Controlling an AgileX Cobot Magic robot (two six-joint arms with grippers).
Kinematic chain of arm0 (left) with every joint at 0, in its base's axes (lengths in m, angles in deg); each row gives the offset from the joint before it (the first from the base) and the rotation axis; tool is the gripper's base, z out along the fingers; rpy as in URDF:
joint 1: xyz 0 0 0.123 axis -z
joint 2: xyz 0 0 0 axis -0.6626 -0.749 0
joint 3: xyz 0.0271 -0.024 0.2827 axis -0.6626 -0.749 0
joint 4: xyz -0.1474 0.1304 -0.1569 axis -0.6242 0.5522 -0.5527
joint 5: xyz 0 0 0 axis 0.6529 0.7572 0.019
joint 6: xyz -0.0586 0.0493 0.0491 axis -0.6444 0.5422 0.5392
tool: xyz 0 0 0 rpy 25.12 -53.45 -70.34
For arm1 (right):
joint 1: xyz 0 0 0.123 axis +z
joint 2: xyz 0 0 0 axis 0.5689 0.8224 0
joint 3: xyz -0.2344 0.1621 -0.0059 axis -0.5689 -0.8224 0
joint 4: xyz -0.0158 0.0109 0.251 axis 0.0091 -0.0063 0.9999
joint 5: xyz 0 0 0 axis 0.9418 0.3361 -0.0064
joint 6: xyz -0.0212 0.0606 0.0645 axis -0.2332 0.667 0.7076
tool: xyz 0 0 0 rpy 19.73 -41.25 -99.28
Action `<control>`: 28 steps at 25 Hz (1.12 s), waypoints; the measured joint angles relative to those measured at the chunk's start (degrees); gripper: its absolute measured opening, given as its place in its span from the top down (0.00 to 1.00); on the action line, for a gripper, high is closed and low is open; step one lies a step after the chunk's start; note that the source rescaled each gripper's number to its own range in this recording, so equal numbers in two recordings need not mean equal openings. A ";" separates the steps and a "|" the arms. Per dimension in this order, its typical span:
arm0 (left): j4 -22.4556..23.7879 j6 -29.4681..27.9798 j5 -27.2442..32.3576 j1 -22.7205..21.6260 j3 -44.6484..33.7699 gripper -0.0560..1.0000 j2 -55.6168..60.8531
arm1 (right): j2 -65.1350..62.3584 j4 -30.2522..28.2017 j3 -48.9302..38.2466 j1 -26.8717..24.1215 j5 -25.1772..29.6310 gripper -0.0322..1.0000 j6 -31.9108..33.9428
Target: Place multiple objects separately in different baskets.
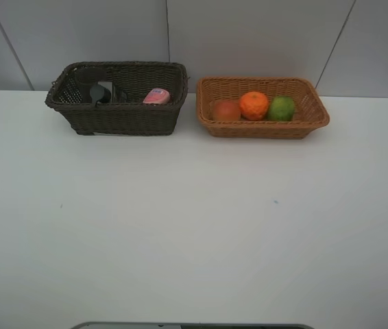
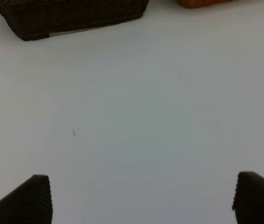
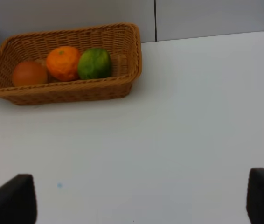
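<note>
The dark brown basket (image 1: 122,116) stands at the back left and holds the pink squeeze bottle (image 1: 156,96) and a dark bottle (image 1: 101,92); the rest of its contents is hard to make out. To its right, the light tan basket (image 1: 262,127) holds the red-orange fruit (image 1: 226,110), the orange (image 1: 254,105) and the lime (image 1: 282,107). Neither arm shows in the exterior view. My left gripper (image 2: 143,198) is open over bare table, well short of the dark basket (image 2: 71,18). My right gripper (image 3: 141,198) is open too, well back from the tan basket (image 3: 71,91) with the orange (image 3: 63,62) and lime (image 3: 94,63).
A white table (image 1: 194,226) spans the whole view, with a grey panelled wall behind the baskets. A dark strip of the robot's base (image 1: 194,325) shows at the near edge.
</note>
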 joint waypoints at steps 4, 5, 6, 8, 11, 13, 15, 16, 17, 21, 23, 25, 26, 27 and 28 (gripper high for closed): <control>0.00 0.00 0.00 0.00 0.00 0.00 0.12 | 0.00 0.00 0.00 0.00 0.00 0.00 0.00; 0.00 0.00 0.00 -0.20 0.00 0.00 0.40 | 0.00 0.00 0.00 0.00 0.00 0.00 0.00; -0.04 0.00 0.00 -0.69 0.00 0.00 1.00 | 0.00 0.00 0.00 0.00 0.00 0.00 0.00; -0.11 0.00 0.00 -3.00 0.00 0.00 2.89 | 0.00 0.00 0.00 0.00 0.00 0.00 0.00; -0.23 0.00 0.06 -9.07 0.00 0.00 4.59 | 0.00 0.00 0.00 0.00 0.00 0.00 0.00; -0.35 0.00 0.06 -13.90 0.00 0.00 4.71 | 0.00 0.00 0.00 0.00 0.00 0.00 0.00; -0.40 0.00 0.06 -17.93 0.00 0.00 4.73 | 0.00 0.00 0.00 0.00 0.00 0.00 0.00; -0.40 0.00 0.06 -19.80 0.00 0.00 4.73 | 0.00 0.00 0.00 0.00 0.00 0.00 0.00; -0.40 0.00 0.06 -21.26 0.00 0.00 4.73 | 0.00 0.00 0.00 0.00 0.00 0.00 0.00; -0.40 0.00 0.06 -22.61 0.00 0.00 4.73 | 0.00 0.00 0.00 0.00 0.00 0.00 0.00; -0.40 0.00 0.06 -22.24 0.00 0.00 4.73 | 0.00 0.00 0.00 0.00 0.00 0.00 0.00; -0.33 0.00 0.06 -21.84 0.00 0.00 4.73 | 0.00 0.00 0.00 0.00 0.00 0.00 0.00; -0.16 0.00 0.06 -21.63 0.00 0.00 4.73 | 0.00 0.00 0.00 0.00 0.00 0.00 0.00; -0.03 0.13 0.06 -21.42 0.00 0.00 4.73 | 0.00 0.00 0.00 0.00 0.00 0.00 0.00; 0.18 0.25 0.06 -21.08 0.00 0.00 4.73 | 0.00 0.00 0.00 0.00 0.00 0.00 0.00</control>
